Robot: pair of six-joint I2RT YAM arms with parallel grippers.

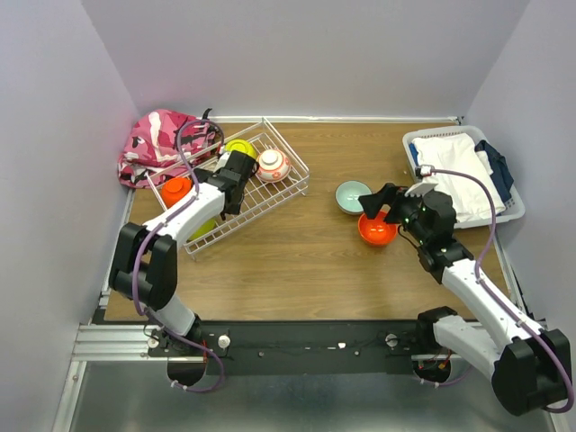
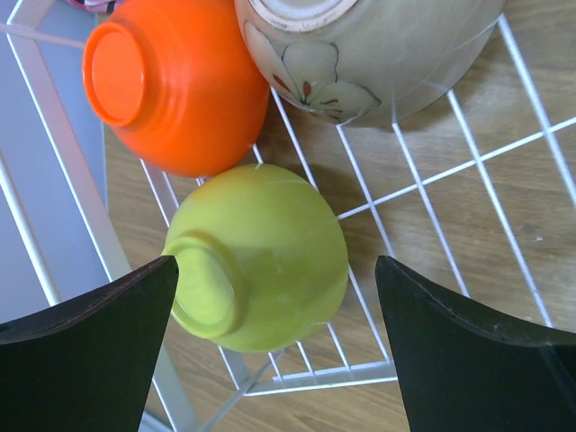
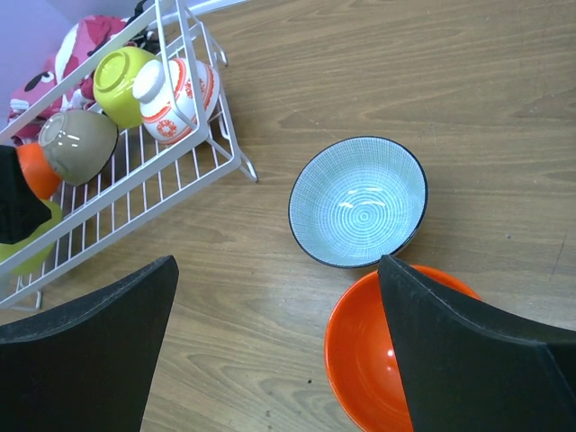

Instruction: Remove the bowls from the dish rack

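Observation:
The white wire dish rack point(image 1: 270, 200) stands at the back left. In it lie an orange bowl point(image 2: 175, 85), a tan bowl point(image 2: 360, 54), a lime-green bowl point(image 2: 270, 261), another lime-green bowl point(image 1: 239, 146) and a white bowl with red pattern point(image 1: 273, 165). My left gripper point(image 2: 274, 261) is open, its fingers on either side of the lime-green bowl, which lies on its side; nothing is gripped. On the table sit a pale teal bowl point(image 3: 358, 202) and an orange bowl point(image 3: 369, 360), both upright. My right gripper point(image 3: 277, 261) hangs open above them, empty, one finger over the orange bowl.
A pink camouflage bag point(image 1: 157, 144) lies behind the rack in the back left corner. A white plastic basket of clothes point(image 1: 459, 175) stands at the right edge, close behind the right arm. Grey walls close in three sides.

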